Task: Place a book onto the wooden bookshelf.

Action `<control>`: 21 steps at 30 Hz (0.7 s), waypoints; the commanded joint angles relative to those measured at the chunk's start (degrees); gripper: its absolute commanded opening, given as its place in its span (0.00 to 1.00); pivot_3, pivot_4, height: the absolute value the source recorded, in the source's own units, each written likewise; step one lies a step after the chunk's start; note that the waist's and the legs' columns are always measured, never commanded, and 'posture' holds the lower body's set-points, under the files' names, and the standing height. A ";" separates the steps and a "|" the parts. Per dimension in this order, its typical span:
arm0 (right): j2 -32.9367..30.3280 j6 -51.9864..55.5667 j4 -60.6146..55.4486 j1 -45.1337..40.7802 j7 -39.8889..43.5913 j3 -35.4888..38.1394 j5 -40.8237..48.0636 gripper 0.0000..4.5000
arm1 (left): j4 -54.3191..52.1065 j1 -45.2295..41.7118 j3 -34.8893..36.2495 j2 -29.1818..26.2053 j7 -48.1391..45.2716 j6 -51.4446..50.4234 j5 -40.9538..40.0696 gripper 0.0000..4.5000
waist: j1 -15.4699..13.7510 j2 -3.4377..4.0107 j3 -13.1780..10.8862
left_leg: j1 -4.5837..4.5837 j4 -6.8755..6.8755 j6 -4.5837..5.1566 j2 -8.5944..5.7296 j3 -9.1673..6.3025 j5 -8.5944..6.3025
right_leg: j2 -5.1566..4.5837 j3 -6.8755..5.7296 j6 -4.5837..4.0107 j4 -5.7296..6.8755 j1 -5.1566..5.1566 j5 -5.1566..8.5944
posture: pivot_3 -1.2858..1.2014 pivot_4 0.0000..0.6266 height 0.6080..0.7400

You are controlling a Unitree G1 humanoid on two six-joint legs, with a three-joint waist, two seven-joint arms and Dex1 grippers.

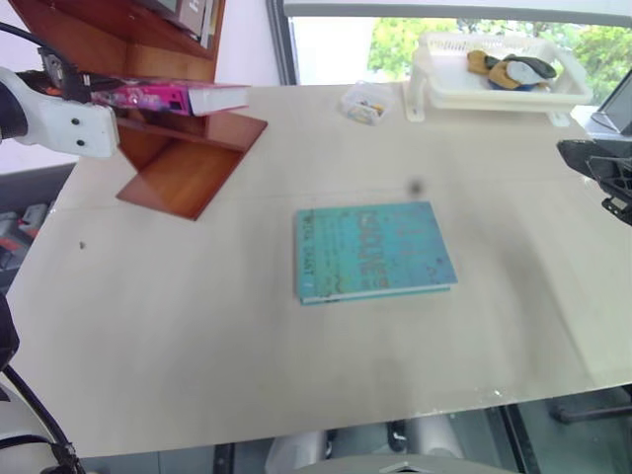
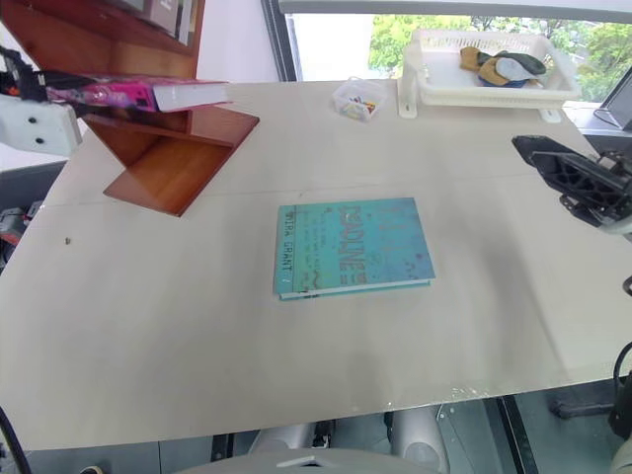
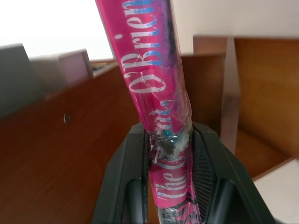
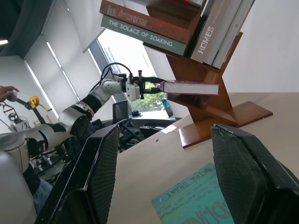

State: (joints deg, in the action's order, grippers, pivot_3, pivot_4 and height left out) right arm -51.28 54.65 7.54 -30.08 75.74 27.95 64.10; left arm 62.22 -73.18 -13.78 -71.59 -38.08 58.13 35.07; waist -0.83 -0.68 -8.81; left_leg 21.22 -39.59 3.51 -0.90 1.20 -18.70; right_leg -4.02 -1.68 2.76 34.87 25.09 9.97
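The pink book [image 1: 168, 97] is held flat and level, its white page edges turned toward the table's middle. My left gripper [image 1: 84, 94] is shut on its spine end, and the left wrist view shows both black fingers [image 3: 133, 186] clamped on the pink spine [image 3: 159, 93]. The book hovers against the front of the wooden bookshelf [image 1: 178, 168], above its slanted lower boards. From the right wrist view the book [image 4: 189, 87] reaches in beside the shelf's upright. At the table's right edge, my right gripper [image 2: 573, 178] stands open, with nothing between its fingers.
A teal book [image 1: 373, 252] lies flat mid-table. A white tray [image 1: 434, 94] with small items sits at the back right, a clear packet [image 1: 367, 102] beside it. Several books [image 4: 210, 37] stand on the shelf's upper boards. A person's hand [image 4: 7, 91] shows far off.
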 commanded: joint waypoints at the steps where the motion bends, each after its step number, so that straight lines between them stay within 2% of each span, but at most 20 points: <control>1: -0.74 -0.74 -1.38 -0.30 -0.37 2.12 0.82 0.70 | 2.89 -3.64 -1.66 -1.47 3.01 -1.45 3.09 0.18 | 0.04 0.00 0.00 | 0.00 -0.01 0.00 0.00 0.00 0.00 | 0.00 0.00 0.00 0.01 0.00 0.00 | 0.52 0.24 1.00; 5: -0.72 -0.87 -1.27 -0.56 -0.56 1.99 0.68 0.70 | 4.51 -4.99 -2.96 -1.14 3.47 -1.29 3.25 0.18 | 0.13 0.00 0.00 | -0.05 -0.02 -0.01 0.05 0.02 0.01 | 0.01 0.01 -0.01 0.03 0.01 0.00 | 0.52 0.24 1.00; 6: -0.73 -0.90 -1.19 -0.73 -0.59 1.89 0.63 0.70 | 4.82 -5.18 -3.07 -1.06 3.42 -1.42 3.10 0.40 | 0.13 0.00 0.00 | -0.06 -0.04 -0.01 0.05 0.03 0.00 | 0.01 0.02 -0.01 0.03 0.01 0.00 | 0.52 0.24 1.00; 7: -0.74 -0.91 -1.14 -0.83 -0.60 1.82 0.60 0.70 | 5.07 -5.35 -3.18 -1.00 3.41 -1.49 3.04 0.46 | 0.14 0.00 0.00 | -0.06 -0.05 0.00 0.05 0.03 0.00 | 0.01 0.02 -0.01 0.03 0.01 0.00 | 0.52 0.24 1.00; 12: -0.89 -1.03 -0.78 -1.28 -0.54 1.62 0.41 0.70 | 4.72 -5.17 -5.50 -2.55 5.95 -3.30 6.21 0.94 | 0.07 0.00 0.00 | 0.02 -0.07 0.01 0.04 0.03 0.00 | 0.00 0.01 0.00 0.06 0.02 0.00 | 0.52 0.24 1.00; 13: -0.93 -1.05 -0.71 -1.31 -0.49 1.63 0.38 0.70 | 4.40 -5.26 -6.34 -3.10 7.36 -4.24 7.92 0.97 | 0.06 0.00 0.00 | 0.05 -0.07 0.01 0.03 0.02 -0.01 | -0.01 -0.01 0.00 0.04 0.03 0.00 | 0.52 0.24 1.00; 16: -1.07 -1.07 -0.58 -1.30 -0.37 1.73 0.36 0.70 | 4.29 -5.35 -7.37 -4.27 10.04 -5.29 10.12 0.97 | 0.08 -0.02 -0.01 | 0.13 -0.07 0.02 0.02 -0.01 -0.01 | 0.00 -0.06 0.01 0.01 0.06 0.00 | 0.52 0.24 1.00; 21: -1.18 -1.11 -0.37 -1.46 -0.16 1.71 0.34 0.70 | 4.60 -4.60 -6.28 -5.58 9.75 -4.47 8.65 0.97 | 0.11 -0.01 -0.01 | 0.56 -0.29 0.02 0.03 -0.08 -0.01 | -0.01 -0.17 0.01 0.06 0.36 0.00 | 0.52 0.24 1.00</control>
State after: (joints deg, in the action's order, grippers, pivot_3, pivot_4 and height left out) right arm -51.32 54.51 7.70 -30.31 75.00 27.96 63.98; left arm 67.57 -76.92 -21.32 -74.89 -28.59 53.34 44.97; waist -0.72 -0.70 -8.82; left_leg 21.84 -39.92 3.53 -0.87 1.12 -18.71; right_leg -4.02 -1.86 2.77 34.95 25.48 9.97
